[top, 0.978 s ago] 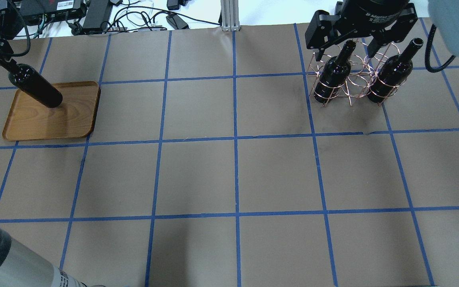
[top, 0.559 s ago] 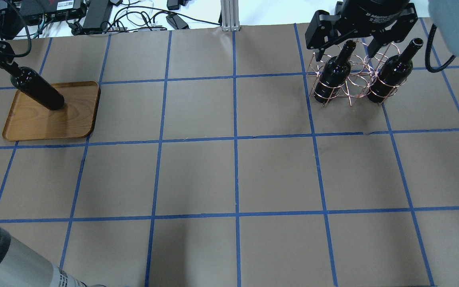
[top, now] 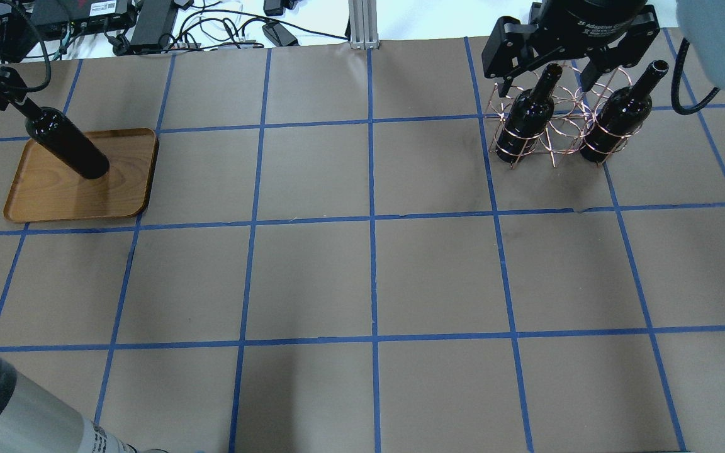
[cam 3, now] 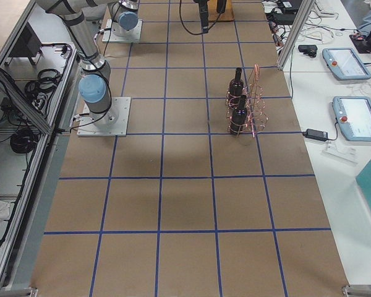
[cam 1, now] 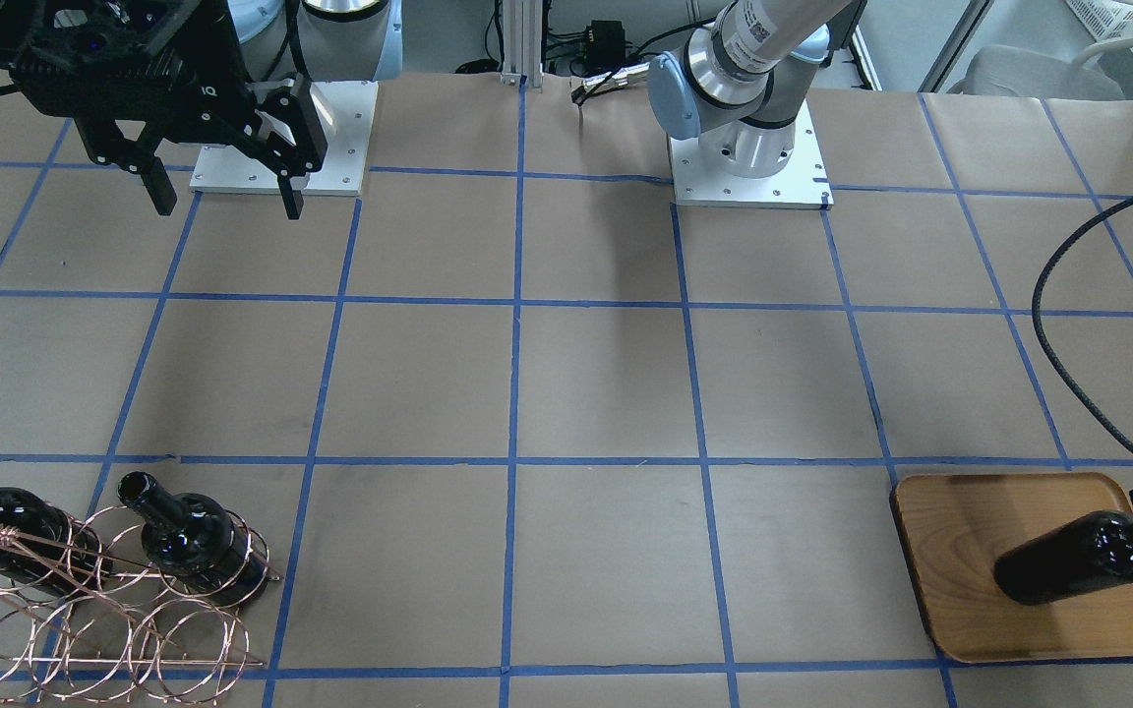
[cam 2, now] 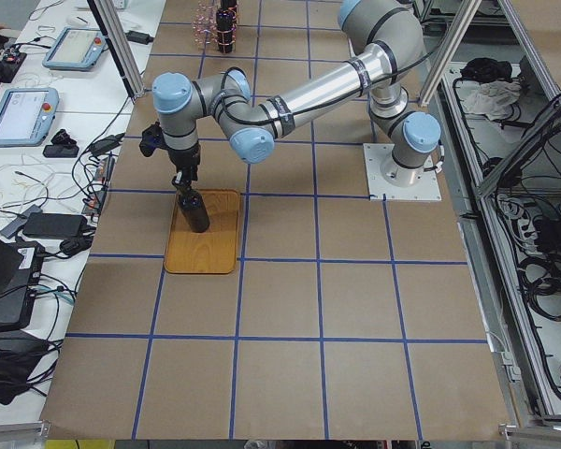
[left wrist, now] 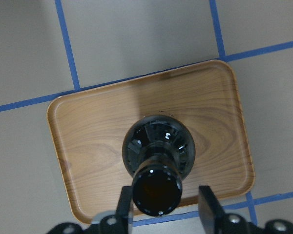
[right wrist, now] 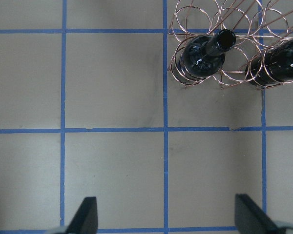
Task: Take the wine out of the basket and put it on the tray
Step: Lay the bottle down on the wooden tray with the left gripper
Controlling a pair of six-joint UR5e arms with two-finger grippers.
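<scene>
Over the tray (top: 117,195), at the desk's (top: 369,277) left end, the wine (top: 67,145) stands upright, neck in the left end effector (left wrist: 165,197). Base is on or just above the wood; can't tell which. Fingers (left wrist: 208,204) flank the neck, one against it, a sliver of gap at the other, so the grip is already loosening. Right end effector (cam 1: 227,202) is released, spread wide, nothing btwn its fingers, high above the basket (top: 557,135), which holds two other bottles (top: 529,119).

Step in hand, I'd say: setting down. To do it well: lower straight, keep the bottle vertical, get the base flat on the wood & clear of the rim before letting go. Then open w/o nudging the neck and lift straight up; tall glass prob. tips easily.

Vs. 0.6 s ago: wine and left end effector have come down a bit. Basket, its bottles and right end effector are unchanged.
</scene>
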